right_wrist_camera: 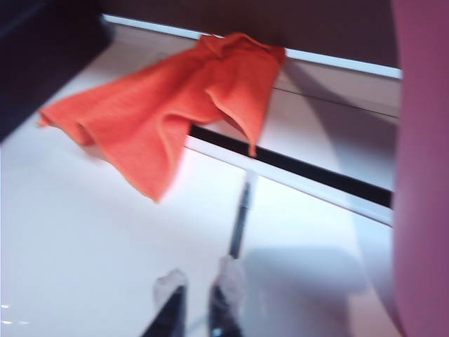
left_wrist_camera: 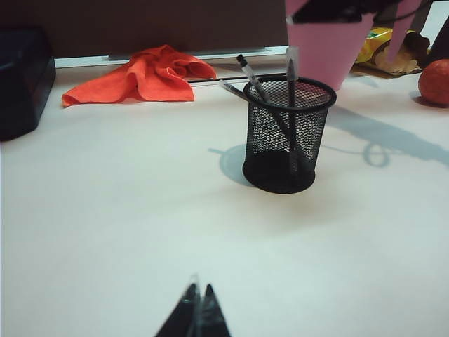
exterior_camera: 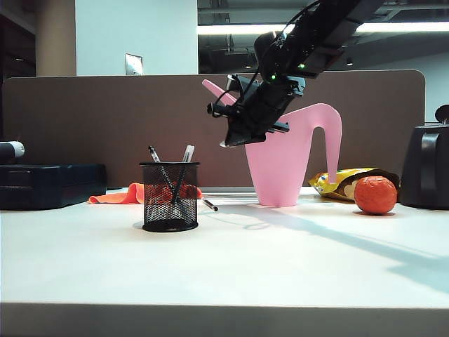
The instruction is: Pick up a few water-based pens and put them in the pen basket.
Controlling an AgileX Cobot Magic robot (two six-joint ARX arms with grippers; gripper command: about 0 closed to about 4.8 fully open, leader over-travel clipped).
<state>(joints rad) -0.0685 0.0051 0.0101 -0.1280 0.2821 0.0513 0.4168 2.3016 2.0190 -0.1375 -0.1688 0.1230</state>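
Observation:
The pen basket (exterior_camera: pixel 169 197) (left_wrist_camera: pixel 287 133), a black mesh cup, stands on the white table with two water-based pens (exterior_camera: pixel 186 156) (left_wrist_camera: pixel 290 74) leaning upright in it. A third pen (exterior_camera: pixel 209 204) (right_wrist_camera: pixel 240 217) lies flat on the table behind the basket, near the orange cloth. My right gripper (exterior_camera: pixel 227 143) (right_wrist_camera: pixel 200 284) hangs in the air above and to the right of the basket, in front of the pink can. Its fingers stand slightly apart with nothing between them, and the lying pen is well below the tips. My left gripper (left_wrist_camera: pixel 198 305) is shut, well above the table, well short of the basket.
A pink watering can (exterior_camera: pixel 295 165) stands behind the right gripper. An orange cloth (exterior_camera: pixel 119 195) (right_wrist_camera: pixel 168 105) lies by the back partition. At the right are an orange ball (exterior_camera: pixel 375 194), a yellow snack bag (exterior_camera: pixel 335 181) and a black device (exterior_camera: pixel 426 168). A dark case (exterior_camera: pixel 49 185) sits far left.

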